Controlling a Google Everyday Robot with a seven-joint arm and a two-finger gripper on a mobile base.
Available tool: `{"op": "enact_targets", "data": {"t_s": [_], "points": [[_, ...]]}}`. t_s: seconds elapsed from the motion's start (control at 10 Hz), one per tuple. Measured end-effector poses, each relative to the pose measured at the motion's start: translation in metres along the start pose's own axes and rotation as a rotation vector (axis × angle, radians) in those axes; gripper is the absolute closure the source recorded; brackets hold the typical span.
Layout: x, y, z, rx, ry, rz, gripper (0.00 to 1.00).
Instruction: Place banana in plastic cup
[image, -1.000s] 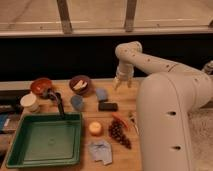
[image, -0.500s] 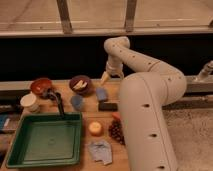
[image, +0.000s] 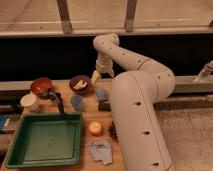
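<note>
One step in hand: reaching for the banana (image: 79, 86), lying in the purple bowl (image: 72, 80) left of centre. Gripper (image: 96, 77) just right of that bowl, spread open. Next, probably: lowering onto banana, then carrying nearer, to plastic cup (image: 76, 102).

Dim, amber-tinted light from overhead

The white arm (image: 142, 107) at centre right catches the most light, its upper curve nearly washed out. The gripper (image: 95, 78) at upper centre stands pale against a black band crossing the upper frame. The table (image: 88, 116) and green tray (image: 45, 142) at lower left lie in muted, softly shadowed tones.
</note>
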Motion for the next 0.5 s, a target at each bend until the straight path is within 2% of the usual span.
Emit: {"op": "enact_targets", "data": {"t_s": [0.3,0.5], "points": [[0.0012,0.0029,-0.0008,0.002,-0.001,-0.003,0.22],[0.0012,0.0027,-0.001,0.002,-0.002,-0.002,0.28]]}}
